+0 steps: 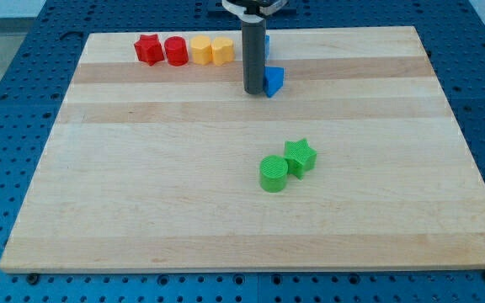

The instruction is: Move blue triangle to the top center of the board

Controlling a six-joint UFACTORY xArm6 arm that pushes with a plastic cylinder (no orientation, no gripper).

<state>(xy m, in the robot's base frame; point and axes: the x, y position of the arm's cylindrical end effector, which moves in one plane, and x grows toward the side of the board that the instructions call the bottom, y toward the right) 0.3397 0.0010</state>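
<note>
One push left: my tip touches blue triangle on its left, no jaws fitted; needs repositioning below, then shove toward tabletop top.

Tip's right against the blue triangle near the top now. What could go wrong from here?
1. My tip touches the blue triangle on its left, so pushing may slide it rightward, off centre.
2. Something blue shows behind the rod; the triangle could bump it.
3. Swinging left risks the yellow blocks.
</note>
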